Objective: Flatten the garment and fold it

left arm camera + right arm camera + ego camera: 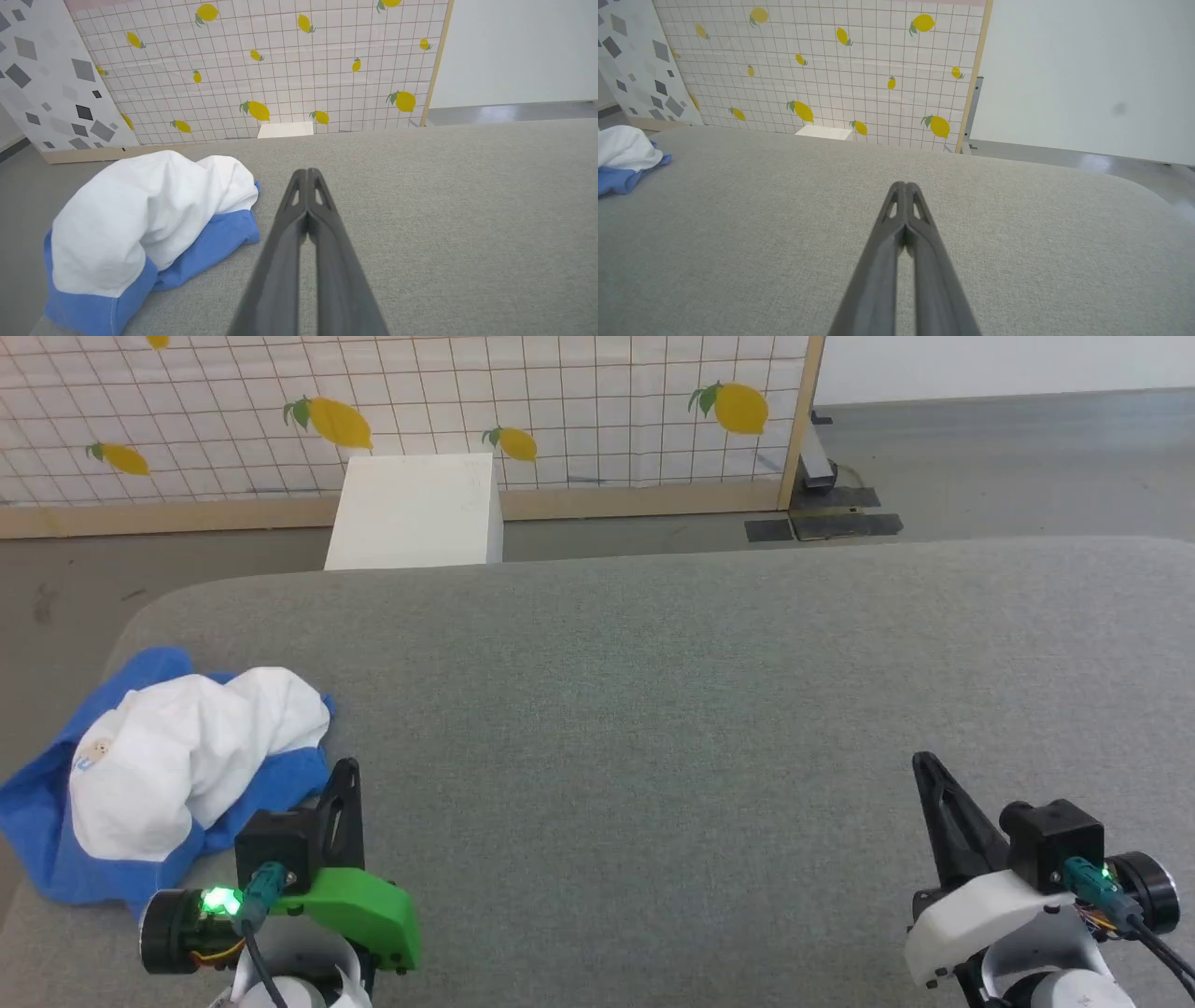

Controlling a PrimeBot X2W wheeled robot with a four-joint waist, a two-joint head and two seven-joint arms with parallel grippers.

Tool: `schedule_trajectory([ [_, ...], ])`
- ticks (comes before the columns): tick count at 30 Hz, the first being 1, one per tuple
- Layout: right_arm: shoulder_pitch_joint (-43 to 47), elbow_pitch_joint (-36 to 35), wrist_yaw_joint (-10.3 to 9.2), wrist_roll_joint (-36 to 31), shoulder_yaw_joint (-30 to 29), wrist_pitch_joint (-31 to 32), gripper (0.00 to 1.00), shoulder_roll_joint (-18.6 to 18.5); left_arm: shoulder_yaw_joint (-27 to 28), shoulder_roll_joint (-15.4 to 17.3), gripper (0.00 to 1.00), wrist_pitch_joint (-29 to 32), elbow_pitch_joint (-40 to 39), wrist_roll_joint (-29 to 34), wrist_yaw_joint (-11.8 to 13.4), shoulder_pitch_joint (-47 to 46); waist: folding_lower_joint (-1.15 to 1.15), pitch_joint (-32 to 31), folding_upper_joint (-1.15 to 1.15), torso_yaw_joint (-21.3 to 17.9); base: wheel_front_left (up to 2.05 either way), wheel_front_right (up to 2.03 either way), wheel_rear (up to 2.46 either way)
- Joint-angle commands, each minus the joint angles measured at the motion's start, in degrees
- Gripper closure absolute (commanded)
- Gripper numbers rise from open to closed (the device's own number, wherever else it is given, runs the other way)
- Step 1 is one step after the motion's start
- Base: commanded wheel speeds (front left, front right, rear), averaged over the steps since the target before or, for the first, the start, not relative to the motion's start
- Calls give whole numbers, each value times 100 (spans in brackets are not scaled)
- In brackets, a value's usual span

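Observation:
The garment (177, 765) lies crumpled in a heap at the left end of the grey padded table (653, 709), white body bunched on top of blue sleeves, a small print showing on its left side. My left gripper (347, 767) is shut and empty, its tip just right of the heap and apart from it. In the left wrist view the garment (140, 224) sits left of the closed left gripper (307, 171). My right gripper (922, 761) is shut and empty over bare table at the lower right. The right wrist view shows the right gripper (905, 185) closed and the garment (626, 158) far off at the left edge.
A white box (415, 513) stands on the floor behind the table's far edge. A lemon-print grid screen (467, 411) with a wooden frame runs along the back. The garment's blue edge reaches the table's left rim.

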Motion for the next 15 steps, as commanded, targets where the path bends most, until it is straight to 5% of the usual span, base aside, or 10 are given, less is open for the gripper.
schedule_trajectory([
  [1,-91,-30,-10,-37,7,-1,100,11,17,-22,100,7,-16,60,39,62,0,0,0,0,0,0,0],
  [15,-91,-30,-10,-37,7,-1,100,11,17,-22,100,7,-16,60,39,62,0,0,0,0,0,0,0],
])
